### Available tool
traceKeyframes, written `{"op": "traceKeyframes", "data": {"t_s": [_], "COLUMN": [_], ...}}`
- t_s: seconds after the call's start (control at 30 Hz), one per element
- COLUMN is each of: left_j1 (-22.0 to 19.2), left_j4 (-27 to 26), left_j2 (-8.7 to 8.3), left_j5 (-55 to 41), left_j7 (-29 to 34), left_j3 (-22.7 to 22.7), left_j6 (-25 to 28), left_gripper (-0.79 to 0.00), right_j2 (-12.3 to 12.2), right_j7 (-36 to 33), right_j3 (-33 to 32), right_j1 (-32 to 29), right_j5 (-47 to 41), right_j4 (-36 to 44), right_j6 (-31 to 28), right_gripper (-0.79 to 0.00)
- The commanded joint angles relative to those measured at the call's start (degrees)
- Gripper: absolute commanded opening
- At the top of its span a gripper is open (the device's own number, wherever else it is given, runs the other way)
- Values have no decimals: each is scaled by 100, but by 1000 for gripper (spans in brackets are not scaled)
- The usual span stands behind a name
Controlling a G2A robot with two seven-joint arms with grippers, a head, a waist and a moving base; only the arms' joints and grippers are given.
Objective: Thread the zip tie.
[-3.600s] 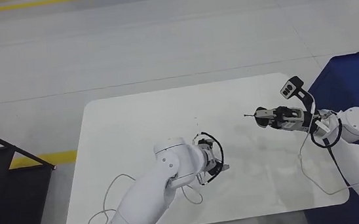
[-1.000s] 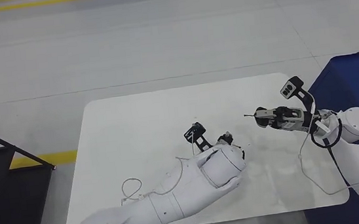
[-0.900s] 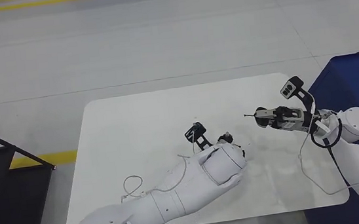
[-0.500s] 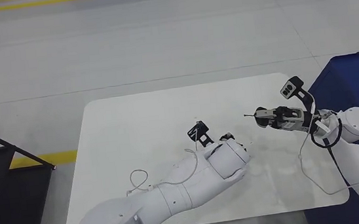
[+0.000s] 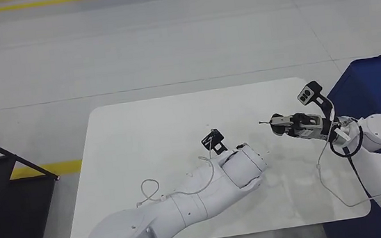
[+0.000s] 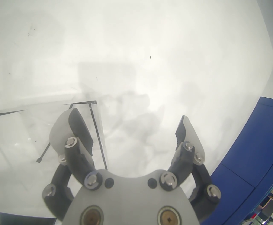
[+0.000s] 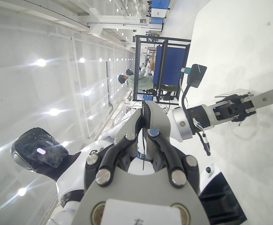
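My right gripper [image 7: 146,108] is shut on a thin black zip tie [image 7: 144,149], held in the air over the right side of the white table [image 5: 144,145]. In the top view the zip tie [image 5: 266,121] sticks out of my right gripper [image 5: 276,122] towards the table's middle. My left gripper [image 6: 128,121] hangs open above the table with nothing between its fingers [image 6: 80,125]. Beside its one finger, more black zip ties [image 6: 95,123] lie in a clear tray [image 6: 27,119]. The left arm [image 5: 241,169] stretches across the table's middle and stops just short of the right gripper.
A blue surface [image 5: 376,85] borders the table on the right and also runs along the left wrist view's edge [image 6: 245,153]. A loose white cable [image 5: 149,190] trails beside the left arm. A black frame [image 5: 6,159] stands off the table's left.
The left arm has swung from the table's front middle out to the right, towards the right gripper. The right gripper has kept still with the zip tie in it.
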State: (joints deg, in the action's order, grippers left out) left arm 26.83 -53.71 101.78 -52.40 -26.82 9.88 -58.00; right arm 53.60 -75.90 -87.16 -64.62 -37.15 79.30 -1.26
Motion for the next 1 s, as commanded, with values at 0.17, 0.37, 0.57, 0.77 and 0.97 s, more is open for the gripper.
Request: {"op": "traceKeyframes", "data": {"t_s": [0.17,0.37,0.57,0.77,0.97], "left_j1": [29,74,160,258,355], "left_j4": [136,217,171,56,-99], "left_j2": [42,79,79,50,4], "left_j5": [204,370,459,515,502], "left_j7": [182,182,-4,-226,-471], "left_j3": [65,140,254,331,404], "left_j6": [0,0,0,0,0], "left_gripper": [-262,-456,-554,-610,-659], "right_j2": [0,0,0,0,0], "right_j7": [0,0,0,0,0], "right_j3": [0,0,0,0,0], "right_j1": [0,0,0,0,0], "right_j5": [0,0,0,0,0], "right_j4": [0,0,0,0,0], "right_j6": [0,0,0,0,0], "right_gripper": [-785,-785,-785,-785,-785]}}
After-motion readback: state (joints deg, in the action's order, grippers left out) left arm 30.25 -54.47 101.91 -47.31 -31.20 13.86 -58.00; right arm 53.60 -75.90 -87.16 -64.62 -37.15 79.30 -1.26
